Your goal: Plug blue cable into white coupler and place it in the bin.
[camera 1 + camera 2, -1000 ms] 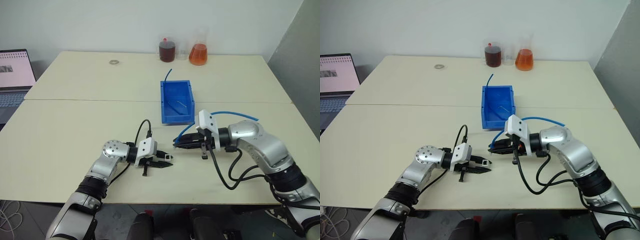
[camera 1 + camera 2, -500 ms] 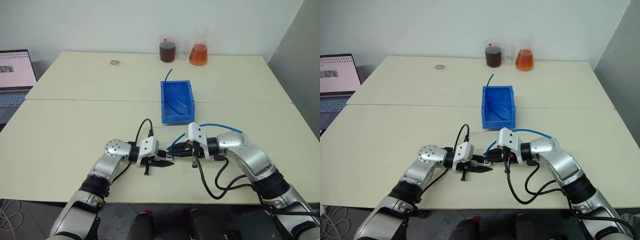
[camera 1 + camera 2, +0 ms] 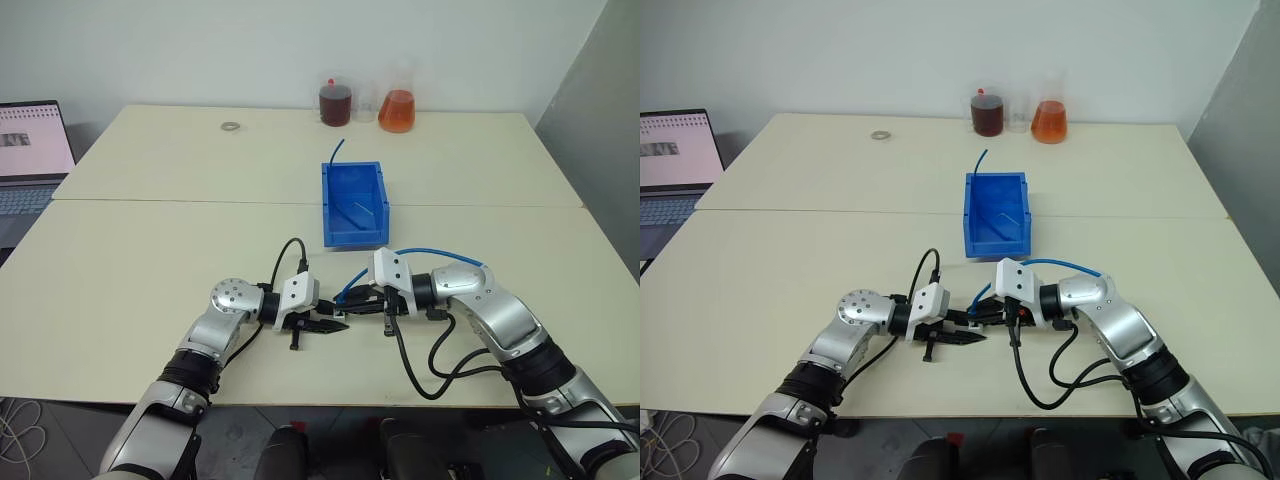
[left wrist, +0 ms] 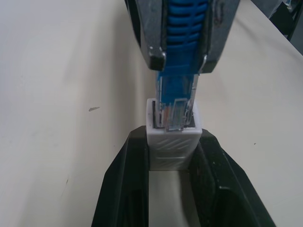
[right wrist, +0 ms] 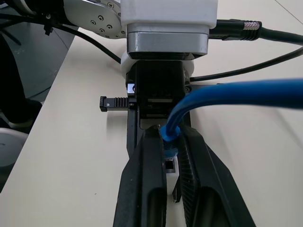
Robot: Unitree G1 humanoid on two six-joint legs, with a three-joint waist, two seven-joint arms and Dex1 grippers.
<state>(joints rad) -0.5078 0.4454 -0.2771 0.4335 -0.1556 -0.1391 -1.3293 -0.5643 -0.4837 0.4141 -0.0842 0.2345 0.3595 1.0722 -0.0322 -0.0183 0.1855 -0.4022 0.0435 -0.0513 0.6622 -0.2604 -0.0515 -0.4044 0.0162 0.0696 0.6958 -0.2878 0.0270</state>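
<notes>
My left gripper (image 3: 338, 324) is shut on the white coupler (image 4: 173, 142), a small ribbed block held between its two black fingers just above the table. Facing it, my right gripper (image 3: 350, 308) is shut on the blue cable (image 5: 246, 92) close behind its clear plug (image 4: 176, 111). The plug's tip sits in the coupler's socket opening, and most of the plug shows outside it. From the right gripper the cable arcs back over my right forearm (image 3: 440, 252). The bin (image 3: 327, 200) stands open-topped on the table beyond both grippers.
A short blue cable stub (image 3: 338, 148) sticks up from the bin's far corner. Two flasks, dark red (image 3: 335, 100) and orange (image 3: 397, 108), stand at the table's back edge. A laptop (image 3: 30, 150) sits far left, and a small ring (image 3: 230, 126) lies near the back.
My right gripper has carried the cable's plug left and down, up to the coupler in my left gripper, then held still. The left gripper has stayed put.
</notes>
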